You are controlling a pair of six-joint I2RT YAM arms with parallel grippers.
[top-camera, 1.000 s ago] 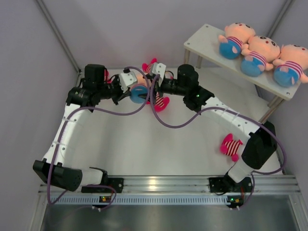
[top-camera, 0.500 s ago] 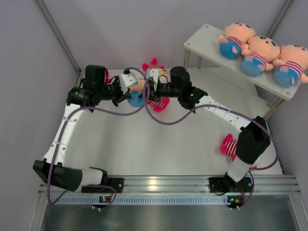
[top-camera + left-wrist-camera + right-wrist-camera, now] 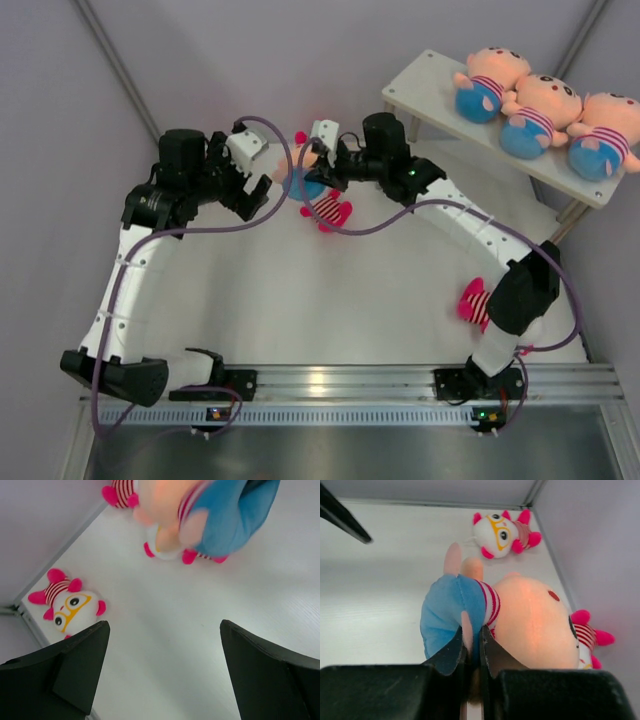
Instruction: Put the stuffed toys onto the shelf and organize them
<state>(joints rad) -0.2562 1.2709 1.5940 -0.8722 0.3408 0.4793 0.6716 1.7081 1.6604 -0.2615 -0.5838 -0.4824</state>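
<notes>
Currently the right tool (image 3: pixel 473 635) is clenched on a thin fold at the waist of the peach boy doll (image 3: pixel 530 625), where the striped shirt meets the blue shorts. The left tool (image 3: pixel 162 630) stands released and empty, just beside the doll at its 9 o'clock in the overhead view. The doll appears raised off the tabletop (image 3: pixel 300 300), above a pink doll (image 3: pixel 328 210) lying there. In the right wrist view its long axis runs level across the frame, head toward 3 o'clock, shorts toward 9 o'clock. The shelf (image 3: pixel 425 85) lies toward 2 o'clock from the right tool; three matching dolls (image 3: pixel 540 105) fill its 4 o'clock end, leaving bare board at the 10 o'clock end. Hazards, as a judgement: the pinch is small and off-centre, so the heavy head may swing or pull the fabric free in transit; a low approach may catch the shelf edge; a turned doll would land out of line with its neighbours.
</notes>
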